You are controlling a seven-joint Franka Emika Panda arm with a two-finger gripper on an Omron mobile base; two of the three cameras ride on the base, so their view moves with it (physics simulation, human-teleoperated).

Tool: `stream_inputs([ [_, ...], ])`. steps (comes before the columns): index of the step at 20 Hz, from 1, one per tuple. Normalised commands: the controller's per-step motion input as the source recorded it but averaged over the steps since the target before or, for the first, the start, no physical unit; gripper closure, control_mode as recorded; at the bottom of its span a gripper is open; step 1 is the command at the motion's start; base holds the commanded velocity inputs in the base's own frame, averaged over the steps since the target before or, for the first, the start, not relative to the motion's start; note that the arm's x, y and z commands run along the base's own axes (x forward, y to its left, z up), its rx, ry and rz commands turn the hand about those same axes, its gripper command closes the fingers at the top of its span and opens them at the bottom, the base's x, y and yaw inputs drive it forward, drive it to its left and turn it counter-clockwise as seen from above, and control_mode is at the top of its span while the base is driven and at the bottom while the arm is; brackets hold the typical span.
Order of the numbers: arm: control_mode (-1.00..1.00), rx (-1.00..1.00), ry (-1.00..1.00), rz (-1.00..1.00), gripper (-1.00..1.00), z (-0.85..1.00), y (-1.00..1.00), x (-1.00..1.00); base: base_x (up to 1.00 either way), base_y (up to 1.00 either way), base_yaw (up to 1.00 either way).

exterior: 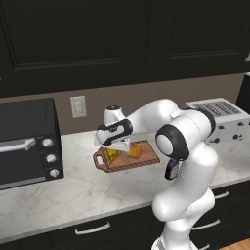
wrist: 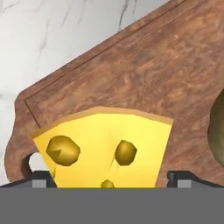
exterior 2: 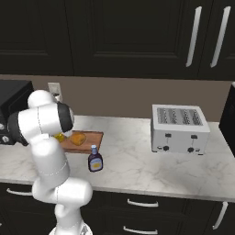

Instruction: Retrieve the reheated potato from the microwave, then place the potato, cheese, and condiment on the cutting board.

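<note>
Cheese (wrist: pixel 105 146) and potato (exterior: pixel 134 152) lie on the cutting board (exterior: pixel 146 157).
The gripper (wrist: pixel 111 180), spread wide, holds nothing above the cheese near the handle end; bare counter (exterior: pixel 73 190) lies around, the condiment (exterior 2: pixel 95 160) beside the board.

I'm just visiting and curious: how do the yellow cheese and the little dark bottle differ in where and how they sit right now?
The cheese lies on the cutting board, while the condiment stands on the marble counter in front of the board. The cheese is a bright yellow wedge with holes; the condiment is an upright dark bottle with a pale cap. The open gripper sits right over the cheese; the condiment stands apart from it.
</note>
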Motion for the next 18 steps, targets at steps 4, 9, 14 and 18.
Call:
stream_inputs([
  [4, -1.00, 0.00, 0.00, -0.01, -1.00, 0.15, 0.11, -0.33, 0.00, 0.00, 0.00],
  [9, -1.00, 0.00, 0.00, -0.01, -1.00, 0.11, 0.05, -0.46, 0.00, 0.00, 0.00],
  [14, -1.00, 0.00, 0.00, -0.01, -1.00, 0.07, 0.00, -0.72, 0.00, 0.00, 0.00],
  [18, -1.00, 0.00, 0.00, -0.01, -1.00, 0.19, 0.00, -0.92, 0.00, 0.00, 0.00],
])
